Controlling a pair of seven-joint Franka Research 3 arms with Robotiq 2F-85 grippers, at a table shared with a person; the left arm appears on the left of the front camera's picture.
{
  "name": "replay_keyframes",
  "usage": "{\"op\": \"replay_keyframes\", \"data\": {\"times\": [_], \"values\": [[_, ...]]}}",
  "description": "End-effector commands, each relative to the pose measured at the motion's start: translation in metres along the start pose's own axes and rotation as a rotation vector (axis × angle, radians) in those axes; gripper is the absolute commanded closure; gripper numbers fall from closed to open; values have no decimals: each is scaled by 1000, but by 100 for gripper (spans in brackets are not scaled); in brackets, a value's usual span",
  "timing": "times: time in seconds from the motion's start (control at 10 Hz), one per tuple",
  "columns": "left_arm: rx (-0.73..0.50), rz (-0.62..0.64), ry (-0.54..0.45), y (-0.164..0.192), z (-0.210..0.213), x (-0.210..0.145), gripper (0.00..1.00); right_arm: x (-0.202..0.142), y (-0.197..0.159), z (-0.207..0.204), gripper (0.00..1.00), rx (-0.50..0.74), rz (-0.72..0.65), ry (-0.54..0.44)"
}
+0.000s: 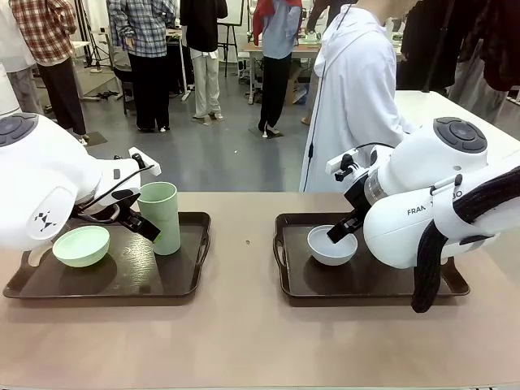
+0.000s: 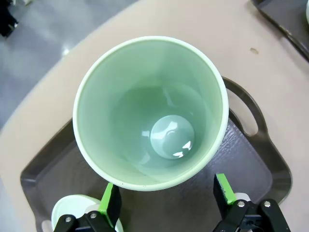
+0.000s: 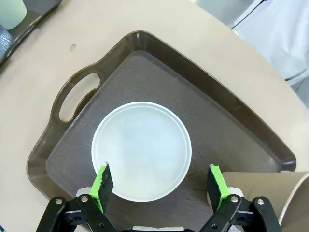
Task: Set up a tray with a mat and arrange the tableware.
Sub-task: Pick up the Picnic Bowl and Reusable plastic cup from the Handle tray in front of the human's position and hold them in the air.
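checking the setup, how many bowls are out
2: a pale green bowl on the left tray, a white bowl on the right tray; more may be hidden.

Pale green cup [image 1: 160, 218] and pale green bowl [image 1: 81, 245] on a dark brown tray [image 1: 187, 278]; right of that tray, a white bowl [image 1: 331, 248] on a second brown tray [image 1: 366, 286].

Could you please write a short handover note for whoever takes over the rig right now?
Left gripper: open, at the tall green cup, not gripping it.
Right gripper: open, low over the white bowl.
Done: pale green bowl and the cup stand on the left tray; white bowl sits on the right tray, brown cup close beside it.
Left: probably only to lift both arms clear and check the layout.
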State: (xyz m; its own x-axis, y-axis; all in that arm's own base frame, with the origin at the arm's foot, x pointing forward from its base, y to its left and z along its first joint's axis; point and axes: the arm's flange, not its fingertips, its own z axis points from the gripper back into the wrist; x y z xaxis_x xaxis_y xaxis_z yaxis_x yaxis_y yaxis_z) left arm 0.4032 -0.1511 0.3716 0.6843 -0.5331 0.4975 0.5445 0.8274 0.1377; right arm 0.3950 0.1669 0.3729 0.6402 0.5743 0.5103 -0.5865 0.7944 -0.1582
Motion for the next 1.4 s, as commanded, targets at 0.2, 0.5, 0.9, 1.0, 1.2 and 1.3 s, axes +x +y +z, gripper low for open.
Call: {"op": "replay_keyframes", "data": {"times": [0.2, 0.5, 0.9, 1.0, 1.2, 1.3], "values": [[0, 0, 0, 0, 0, 0, 0, 0, 0, 0, 0, 0, 0, 0], [0, 0, 0, 0, 0, 0, 0, 0, 0, 0, 0, 0, 0, 0], [61, -70, 41, -4, 52, -20, 0, -5, 16, 50, 0, 38, -14, -16], [98, -62, 67, -6, 77, -27, 0, -9, 26, 74, 0, 25, -42, 14], [60, -11, 217, -24, 116, -51, 0, -39, 48, 105, 0, 62, -111, 209], [-17, -12, 261, -32, 125, -65, 0, -64, 56, 105, 0, 69, -140, 338]]}}
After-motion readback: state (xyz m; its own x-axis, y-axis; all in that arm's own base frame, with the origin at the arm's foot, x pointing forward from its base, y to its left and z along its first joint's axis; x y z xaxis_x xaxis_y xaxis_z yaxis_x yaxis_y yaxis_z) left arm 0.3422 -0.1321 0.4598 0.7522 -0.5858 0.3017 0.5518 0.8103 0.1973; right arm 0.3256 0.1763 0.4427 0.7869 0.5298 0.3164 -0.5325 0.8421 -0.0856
